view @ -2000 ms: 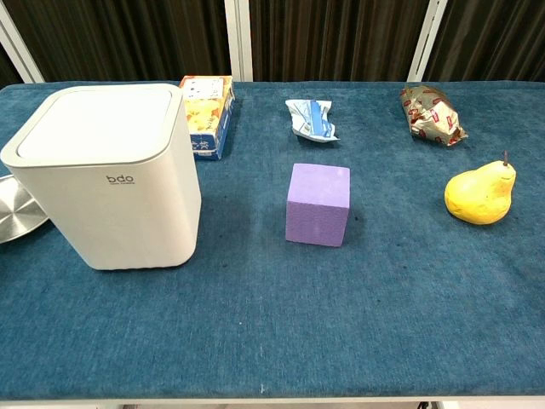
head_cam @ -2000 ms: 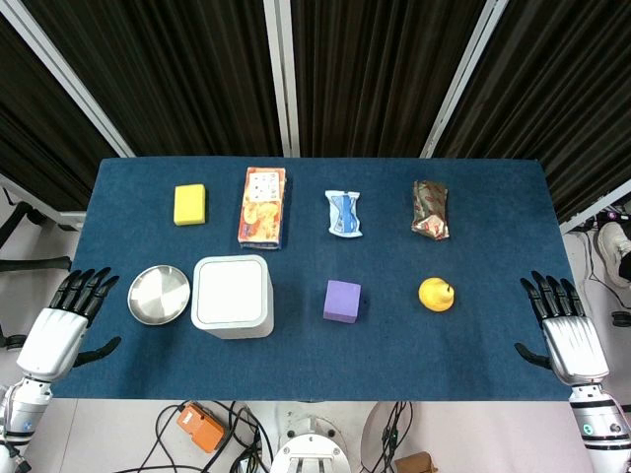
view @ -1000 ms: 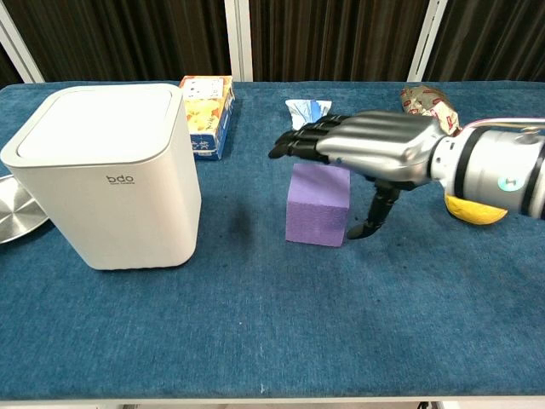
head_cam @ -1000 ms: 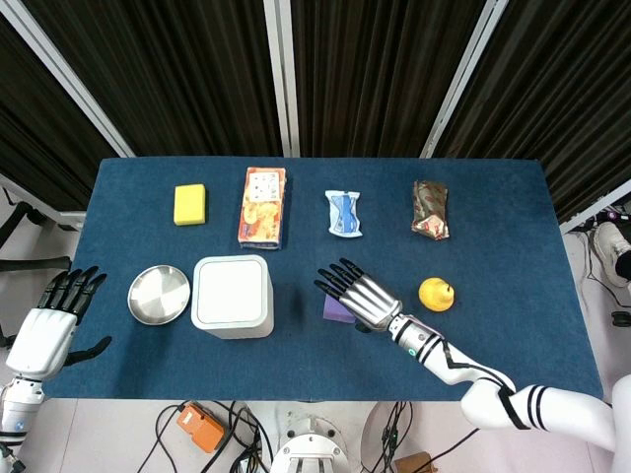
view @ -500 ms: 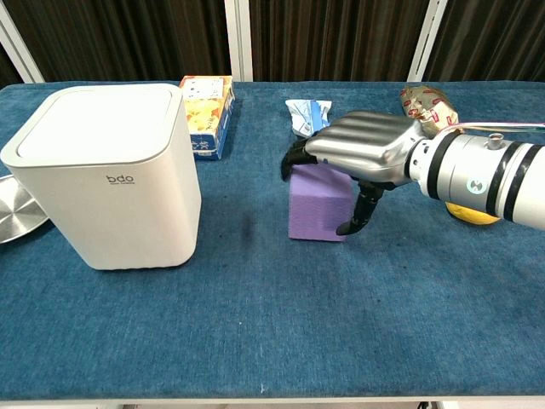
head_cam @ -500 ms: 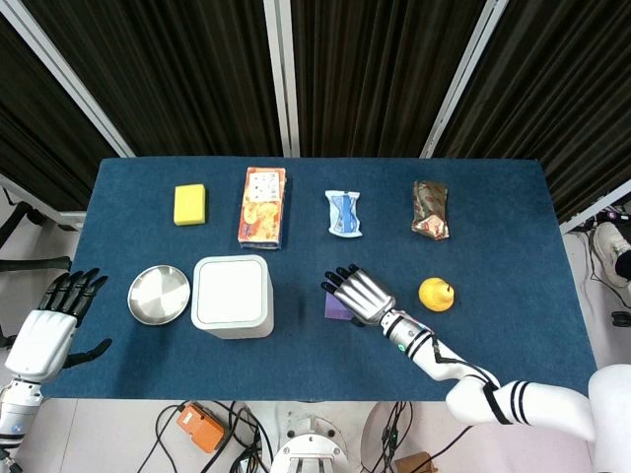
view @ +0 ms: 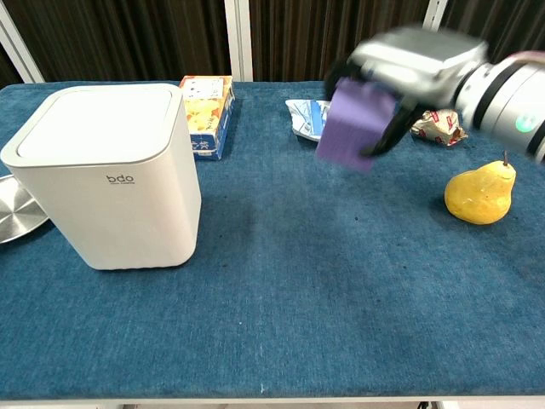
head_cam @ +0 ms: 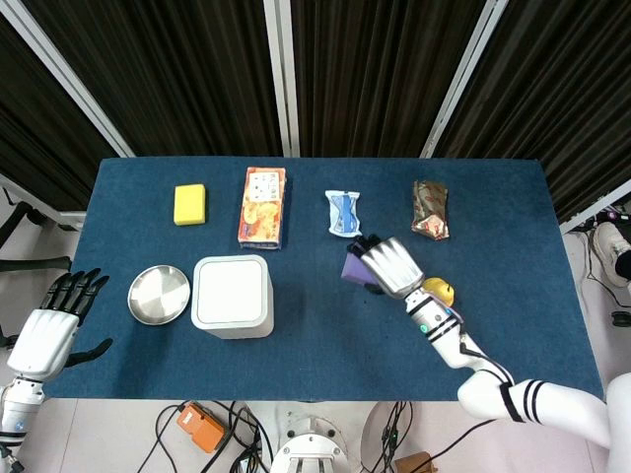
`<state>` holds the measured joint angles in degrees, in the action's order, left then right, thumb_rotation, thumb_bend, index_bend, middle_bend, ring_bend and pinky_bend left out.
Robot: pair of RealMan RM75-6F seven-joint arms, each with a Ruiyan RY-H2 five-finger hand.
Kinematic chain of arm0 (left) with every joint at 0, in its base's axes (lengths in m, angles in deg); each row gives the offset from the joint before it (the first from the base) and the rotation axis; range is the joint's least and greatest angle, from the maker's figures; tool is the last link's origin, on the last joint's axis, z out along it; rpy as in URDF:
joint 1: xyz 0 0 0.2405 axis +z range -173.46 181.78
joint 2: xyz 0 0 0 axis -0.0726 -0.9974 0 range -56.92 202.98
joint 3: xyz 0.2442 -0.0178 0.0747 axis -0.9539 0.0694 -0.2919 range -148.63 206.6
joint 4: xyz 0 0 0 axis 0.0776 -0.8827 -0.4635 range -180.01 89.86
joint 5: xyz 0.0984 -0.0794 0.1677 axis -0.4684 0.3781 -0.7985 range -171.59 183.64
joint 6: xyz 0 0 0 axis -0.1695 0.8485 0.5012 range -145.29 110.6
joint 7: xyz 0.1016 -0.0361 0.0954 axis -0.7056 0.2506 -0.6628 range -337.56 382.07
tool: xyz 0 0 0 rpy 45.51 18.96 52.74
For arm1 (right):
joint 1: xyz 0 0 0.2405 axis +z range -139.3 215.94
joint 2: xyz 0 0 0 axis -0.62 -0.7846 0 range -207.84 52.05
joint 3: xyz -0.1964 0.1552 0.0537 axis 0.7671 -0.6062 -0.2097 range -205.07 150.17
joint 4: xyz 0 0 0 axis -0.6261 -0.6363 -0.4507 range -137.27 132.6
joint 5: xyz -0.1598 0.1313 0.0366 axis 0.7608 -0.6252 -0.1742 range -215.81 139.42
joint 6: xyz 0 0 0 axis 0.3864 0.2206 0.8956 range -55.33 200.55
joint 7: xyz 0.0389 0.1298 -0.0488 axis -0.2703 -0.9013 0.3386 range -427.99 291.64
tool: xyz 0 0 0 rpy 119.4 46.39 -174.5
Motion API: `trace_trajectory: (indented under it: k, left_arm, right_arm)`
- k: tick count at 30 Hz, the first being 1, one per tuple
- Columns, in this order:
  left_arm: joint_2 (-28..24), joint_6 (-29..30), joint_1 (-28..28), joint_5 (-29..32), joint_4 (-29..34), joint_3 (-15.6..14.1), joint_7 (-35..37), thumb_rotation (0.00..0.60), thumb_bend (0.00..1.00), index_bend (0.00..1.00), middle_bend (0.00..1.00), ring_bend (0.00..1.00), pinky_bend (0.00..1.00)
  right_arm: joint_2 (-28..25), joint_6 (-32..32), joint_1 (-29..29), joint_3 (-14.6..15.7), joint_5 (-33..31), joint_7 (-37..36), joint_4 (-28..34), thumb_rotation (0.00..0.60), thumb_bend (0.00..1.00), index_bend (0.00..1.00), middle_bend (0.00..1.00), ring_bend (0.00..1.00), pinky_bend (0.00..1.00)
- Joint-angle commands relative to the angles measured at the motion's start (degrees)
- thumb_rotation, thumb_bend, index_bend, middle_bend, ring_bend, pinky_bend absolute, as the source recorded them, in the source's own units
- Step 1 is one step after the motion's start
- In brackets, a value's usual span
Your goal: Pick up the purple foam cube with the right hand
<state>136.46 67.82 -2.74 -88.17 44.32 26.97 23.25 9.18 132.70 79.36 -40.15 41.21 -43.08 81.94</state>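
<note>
While raised off the table (view: 281, 290), purple foam cube (view: 355, 126) clasped under right hand (view: 415, 56), fingers (head_cam: 370, 244) curled around it

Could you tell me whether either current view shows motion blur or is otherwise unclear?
Chest view: the right hand and the purple foam cube it holds off the table are smeared by motion, while the pear is sharp. Head view: everything looks crisp.

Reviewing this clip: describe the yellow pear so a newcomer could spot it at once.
On the blue table, look at its near right part, beside the right hand that holds the purple foam cube. The pear lies there, the only rounded yellow thing with a dark stem.
</note>
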Motion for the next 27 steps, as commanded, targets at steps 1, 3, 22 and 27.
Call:
trace_trajectory:
  k: [1, 3, 22, 27]
  left_arm:
    - [-0.01, -0.53, -0.25, 0.26, 0.17, 0.07, -0.23, 0.6, 0.13, 0.0, 0.01, 0.0, 0.03]
    - [0.01, -0.89, -0.44, 0.33, 0.31, 0.09, -0.47, 0.6, 0.13, 0.0, 0.01, 0.0, 0.03]
    - [-0.57, -2.12, -1.19, 0.97, 0.58, 0.27, 0.19, 0.6, 0.13, 0.0, 0.01, 0.0, 0.03]
    - [-0.58, -1.91, -1.14, 0.7, 0.53, 0.14, 0.31, 0.6, 0.13, 0.0, 0.01, 0.0, 0.03]
  right_arm:
    - [-2.39, -0.08, -1.14, -1.99, -4.25, -0.99, -2.95, 0.6, 0.29, 0.71, 0.6, 0.67, 0.82]
    - [-2.77, -1.64, -1.07, -2.38, -6.71, -1.61, -4.95, 0.6, 0.29, 0.71, 0.6, 0.67, 0.82]
    - [-1.28, -11.78, 1.03, 1.04, -12.51, -7.28, -14.2, 0.6, 0.29, 0.3, 0.48, 0.49, 0.71]
    - [-2.59, -12.46, 0.9, 1.07, -15.37, -5.64, -12.41, 0.6, 0.29, 0.01, 0.27, 0.28, 0.6]
